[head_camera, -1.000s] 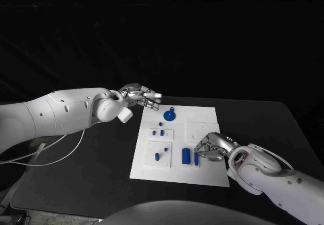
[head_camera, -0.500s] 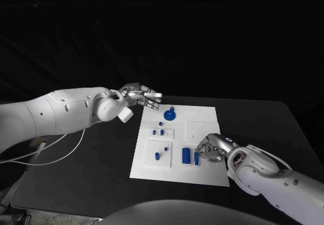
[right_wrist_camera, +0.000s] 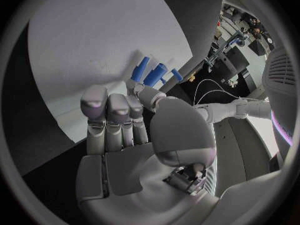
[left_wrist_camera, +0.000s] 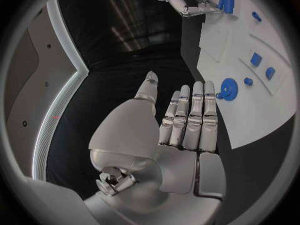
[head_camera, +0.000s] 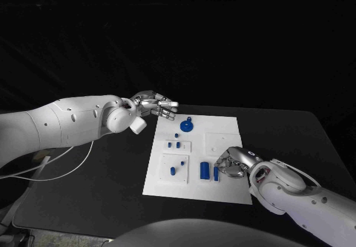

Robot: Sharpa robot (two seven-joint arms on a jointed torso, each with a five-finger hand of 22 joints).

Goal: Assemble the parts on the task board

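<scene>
- Lying on the black surface (head_camera: 96, 195), the white board (head_camera: 223, 128) carries the blue parts: a round one (head_camera: 187, 125) near its far edge, small pegs (head_camera: 174, 145) in the raised middle panel, more (head_camera: 176, 169) in the nearer panel.
- Two long bars (head_camera: 205, 170) lie side by side near the front.
- Right hand (head_camera: 233, 162) curls its fingers at the slimmer bar (head_camera: 216, 173); whether it grips, I cannot tell.
- Left hand (head_camera: 154, 106) hovers beyond the board's far left corner, fingers straight and apart, holding nothing.
</scene>
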